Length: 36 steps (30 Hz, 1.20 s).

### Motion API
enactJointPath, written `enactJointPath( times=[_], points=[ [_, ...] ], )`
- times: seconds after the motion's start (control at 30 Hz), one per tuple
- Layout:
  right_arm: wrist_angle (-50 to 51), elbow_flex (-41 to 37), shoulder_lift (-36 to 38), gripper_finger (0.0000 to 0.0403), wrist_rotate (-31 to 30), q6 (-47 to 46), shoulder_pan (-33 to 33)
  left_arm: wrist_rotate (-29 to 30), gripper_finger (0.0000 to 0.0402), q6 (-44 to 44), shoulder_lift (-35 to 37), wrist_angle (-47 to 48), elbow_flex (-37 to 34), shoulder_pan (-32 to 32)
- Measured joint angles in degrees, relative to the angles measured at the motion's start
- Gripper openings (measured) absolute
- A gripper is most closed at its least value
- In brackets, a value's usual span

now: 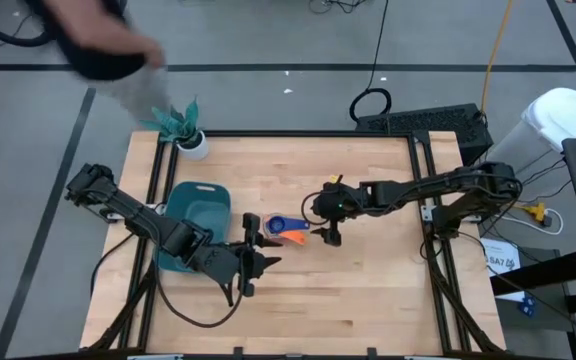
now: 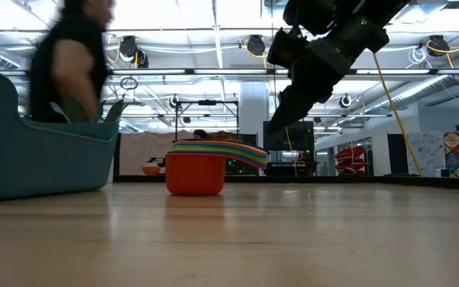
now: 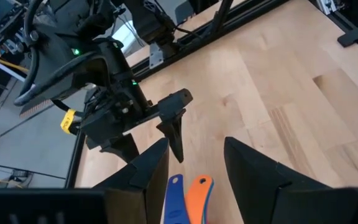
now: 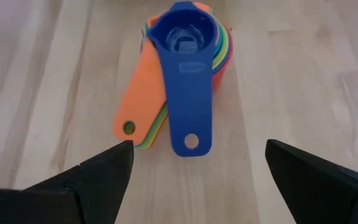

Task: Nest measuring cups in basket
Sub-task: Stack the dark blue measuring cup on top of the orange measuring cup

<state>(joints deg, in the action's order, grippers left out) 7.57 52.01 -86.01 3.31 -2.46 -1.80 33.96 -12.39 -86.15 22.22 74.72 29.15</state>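
Observation:
The measuring cups (image 4: 185,46) stand nested in one stack on the table, red at the bottom and dark blue on top. Their flat handles fan out toward my right gripper (image 4: 197,168). That gripper is open and hangs a little above the table, just right of the stack (image 1: 283,228). My left gripper (image 3: 194,174) is open too and comes in from the stack's left; the blue and orange handle ends (image 3: 188,196) show between its fingers. The teal basket (image 1: 196,222) sits to the left of the cups. In the low view the stack (image 2: 202,169) rests on its red base.
A small white pot with a teal plant (image 1: 190,140) stands at the table's far left corner. A person (image 1: 98,40) moves beyond the far edge, left of the table. Bare wood lies to the right of and nearer than the cups.

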Motion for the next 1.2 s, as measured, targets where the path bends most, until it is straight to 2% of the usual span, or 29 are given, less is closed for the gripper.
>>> enactJointPath(
  times=[0.3, 0.4, 0.63, 0.83, 1.0, 1.2],
  points=[
    [-0.47, 0.00, -2.02, 0.0355, -0.47, 0.44, 0.02, -0.05, 0.0159, 0.73, 0.00, -1.12, 0.00, 0.00],
    [-1.37, 0.00, -1.80, 0.0337, -1.91, 2.48, -0.01, -0.05, 0.0159, 0.73, 0.00, -1.54, 0.00, 0.00],
    [-2.21, 0.02, -1.54, 0.0234, -1.73, 4.67, -0.75, -0.05, 0.0159, 1.18, 0.00, -1.44, 0.00, 0.00],
    [-2.93, 0.00, -1.93, 0.0125, -1.61, 6.22, -1.37, -0.02, 0.0159, 2.49, 0.00, -1.46, 0.00, -0.04],
    [-4.58, 0.00, -1.91, 0.0016, -3.30, 9.74, -1.64, -0.02, 0.0159, 3.97, 0.00, -1.49, 0.00, -0.04],
    [-5.47, 0.00, -3.23, 0.0001, -3.26, 10.19, -2.95, 0.00, 0.0159, 5.16, 0.00, -1.49, 0.00, -0.04]
  ],
)
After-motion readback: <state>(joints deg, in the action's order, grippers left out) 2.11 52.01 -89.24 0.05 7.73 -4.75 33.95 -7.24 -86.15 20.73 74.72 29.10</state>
